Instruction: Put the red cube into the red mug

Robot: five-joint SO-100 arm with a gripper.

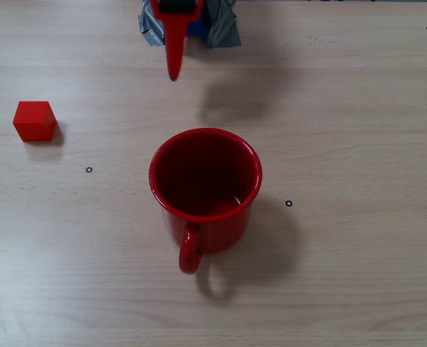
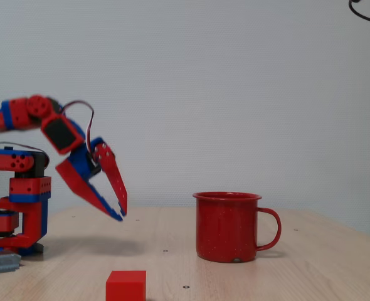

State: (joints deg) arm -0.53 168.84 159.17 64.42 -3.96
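In both fixed views you see a pale wooden counter (image 1: pixel 344 289) with fine grain lines and a few small dark ring marks (image 1: pixel 89 170) spread over it.

Nearest to the side camera sits the red cube (image 2: pixel 126 285); it is a small plain block with sharp edges and matte faces. From above, the red cube (image 1: pixel 34 120) lies flat on the counter at the left, squared up with the grain. It has no long axis. It touches nothing and stands well apart from the mug.

Farther in, near the middle of the counter, you find the red mug (image 1: pixel 205 189). It is upright, with the mouth open to the top, and the inside is dark red. The wall is glossy with faint pale specks, and the rim is round. In the overhead view its loop handle (image 1: pixel 189 249) points to the bottom edge of the picture; in the side view the red mug (image 2: pixel 227 226) shows the handle at the right.

Farthest, at the top edge of the overhead view, is the hand (image 1: pixel 173 72), above the counter. In the side view the hand (image 2: pixel 121 213) hangs tilted down, red and blue, the tapered fingers (image 2: pixel 113 175) shut, and it holds nothing. Grey tape (image 1: pixel 224 30) lies by the arm's base.

Nothing stands between the cube, the mug and the hand.
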